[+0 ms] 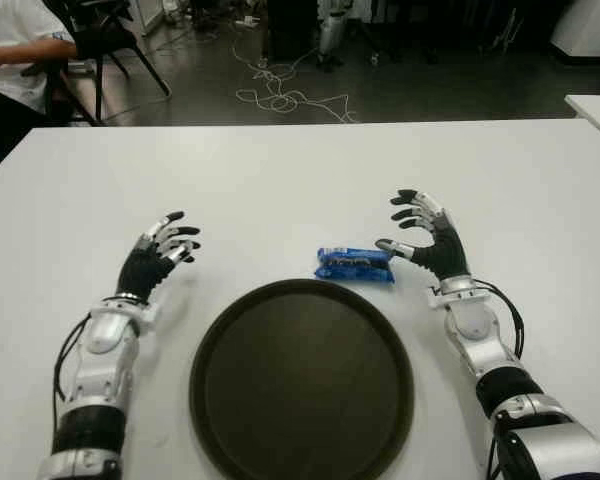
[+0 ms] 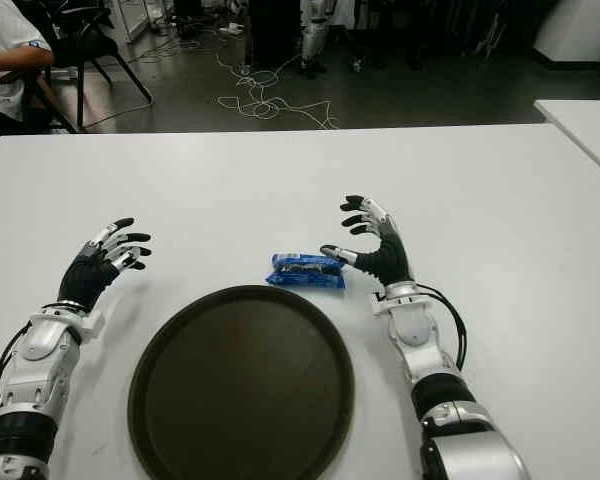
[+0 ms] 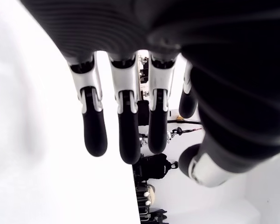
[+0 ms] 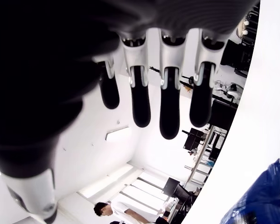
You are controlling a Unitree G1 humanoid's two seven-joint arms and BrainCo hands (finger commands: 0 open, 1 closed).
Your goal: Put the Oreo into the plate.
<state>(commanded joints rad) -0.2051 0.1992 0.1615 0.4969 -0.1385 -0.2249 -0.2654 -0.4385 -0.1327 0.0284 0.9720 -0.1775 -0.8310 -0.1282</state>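
A robotics lab or workshop: beyond the far edge of the white desk [image 1: 280,170], loose cables [image 1: 280,95] sprawl over a dark floor, a seated person [image 1: 10,50] waits beside black chairs [image 1: 105,40], and equipment stands line the back.

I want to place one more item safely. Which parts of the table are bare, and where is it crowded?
The table is bare beyond both hands, and between the left robot hand and the Oreo pack. The plate is itself empty. It is crowded where the open right robot hand sits beside the pack, just past the plate rim.
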